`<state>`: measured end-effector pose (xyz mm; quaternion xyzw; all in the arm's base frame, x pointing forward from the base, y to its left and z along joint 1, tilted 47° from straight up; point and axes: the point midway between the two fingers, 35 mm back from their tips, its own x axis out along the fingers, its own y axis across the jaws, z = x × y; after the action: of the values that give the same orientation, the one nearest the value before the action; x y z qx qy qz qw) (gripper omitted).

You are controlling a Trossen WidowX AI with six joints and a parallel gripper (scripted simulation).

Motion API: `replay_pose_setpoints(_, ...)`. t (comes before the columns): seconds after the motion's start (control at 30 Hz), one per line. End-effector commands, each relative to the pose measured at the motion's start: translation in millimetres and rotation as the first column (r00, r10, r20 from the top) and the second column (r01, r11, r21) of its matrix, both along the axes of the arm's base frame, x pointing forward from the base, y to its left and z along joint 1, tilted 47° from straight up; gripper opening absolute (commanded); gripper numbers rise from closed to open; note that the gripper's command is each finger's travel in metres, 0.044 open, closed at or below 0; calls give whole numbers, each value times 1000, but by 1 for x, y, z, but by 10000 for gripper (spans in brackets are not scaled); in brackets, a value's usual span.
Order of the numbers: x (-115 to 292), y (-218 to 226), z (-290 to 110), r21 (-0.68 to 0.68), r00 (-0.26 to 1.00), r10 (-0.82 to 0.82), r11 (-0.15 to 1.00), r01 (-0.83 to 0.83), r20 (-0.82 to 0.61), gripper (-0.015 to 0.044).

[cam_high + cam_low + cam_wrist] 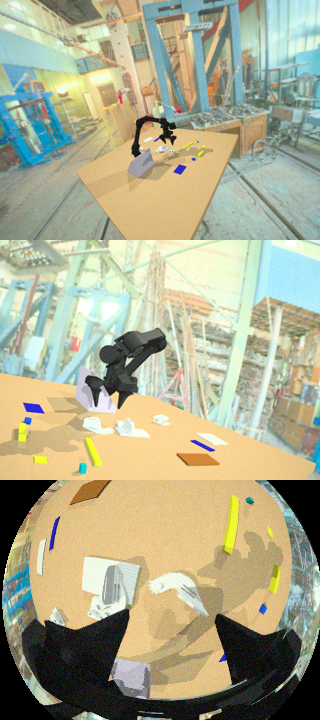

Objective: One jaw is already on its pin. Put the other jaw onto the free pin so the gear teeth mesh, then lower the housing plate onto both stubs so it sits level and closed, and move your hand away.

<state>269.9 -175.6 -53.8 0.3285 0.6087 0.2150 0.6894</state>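
The white base (160, 149) (140, 433) (95, 570) lies on the table with one white jaw (127, 426) (113, 582) on it; the pins are too small to tell. The free white jaw (171, 151) (92, 423) (175, 582), curved with teeth at one end, lies on the table beside the base, apart from it. A small white piece (140, 149) (160, 420) (57, 617), probably the housing plate, stands on the base's other side. My gripper (169, 143) (107, 407) (175, 616) is open and empty, above the table near the free jaw.
A lavender block (138, 166) (84, 401) (132, 672) stands tall near the arm. A long yellow bar (187, 145) (93, 451) (231, 525) lies beyond the free jaw. A brown plate (197, 459) (90, 491), blue strip (202, 445) (54, 533) and white plate (148, 139) (211, 438) lie beyond the base.
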Motion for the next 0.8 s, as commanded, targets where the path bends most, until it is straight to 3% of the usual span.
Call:
replay_pose_setpoints(0.0, -1, -2, -2, 13, 994, -70, 997, 71, -79, 440)
replay_pose_setpoints(0.77, -2, -9, -6, -2, 798, -398, 895, 446, -453, 440)
